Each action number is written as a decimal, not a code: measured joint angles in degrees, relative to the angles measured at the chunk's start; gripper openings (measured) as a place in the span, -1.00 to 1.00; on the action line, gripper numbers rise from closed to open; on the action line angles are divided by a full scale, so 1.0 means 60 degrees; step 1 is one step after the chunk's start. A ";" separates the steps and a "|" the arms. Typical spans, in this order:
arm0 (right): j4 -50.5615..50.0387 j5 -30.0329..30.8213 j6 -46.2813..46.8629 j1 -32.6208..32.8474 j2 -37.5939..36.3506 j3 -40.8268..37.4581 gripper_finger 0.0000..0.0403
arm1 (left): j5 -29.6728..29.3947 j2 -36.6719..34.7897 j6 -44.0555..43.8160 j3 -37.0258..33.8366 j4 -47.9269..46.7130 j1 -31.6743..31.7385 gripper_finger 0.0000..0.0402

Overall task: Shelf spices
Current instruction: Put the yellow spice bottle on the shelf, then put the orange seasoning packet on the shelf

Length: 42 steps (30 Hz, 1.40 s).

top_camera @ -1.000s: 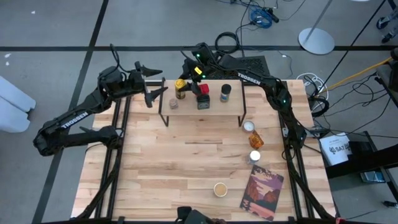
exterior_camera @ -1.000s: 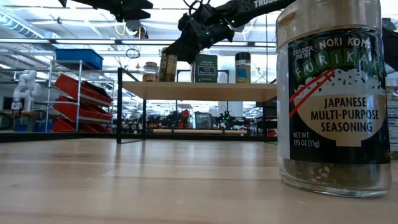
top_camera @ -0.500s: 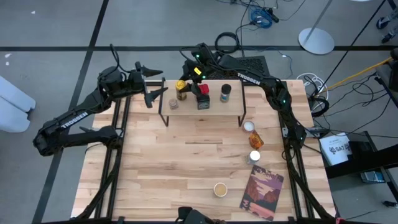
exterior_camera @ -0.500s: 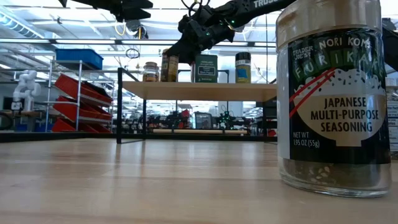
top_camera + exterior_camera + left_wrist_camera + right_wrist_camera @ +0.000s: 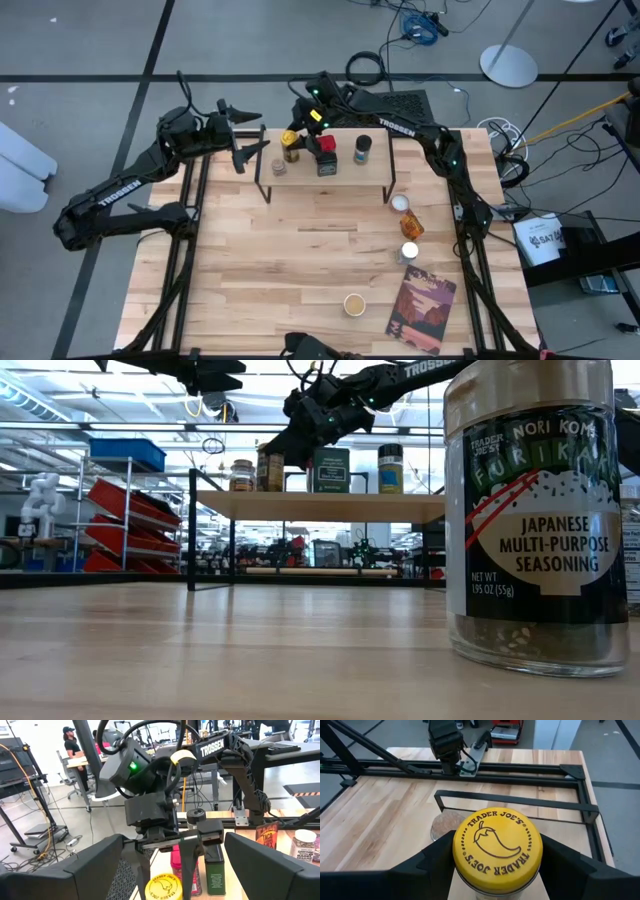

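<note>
A reddish picture-covered book lay at the table's near right corner; a person sat beyond.

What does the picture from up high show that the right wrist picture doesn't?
Only the high picture shows the picture book, the three jars on the table, like the tan-topped one, and the red-topped tin on the shelf. Only the right wrist picture shows the chili pepper drawn on the yellow lid. Both show the yellow-lidded jar between the right claw's fingers, and the left claw waiting nearby.
</note>
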 joint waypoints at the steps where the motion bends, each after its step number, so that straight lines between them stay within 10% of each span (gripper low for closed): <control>1: 0.0003 -0.0008 -0.0019 0.0001 0.0030 0.0005 0.16 | 0.0000 0.0000 0.0000 0.0000 -0.0001 -0.0004 0.80; 42: -0.1478 0.0015 -0.0266 0.0073 -0.1732 -0.0004 0.51 | -0.0004 0.0000 0.0182 -0.0004 -0.0288 -0.0002 0.80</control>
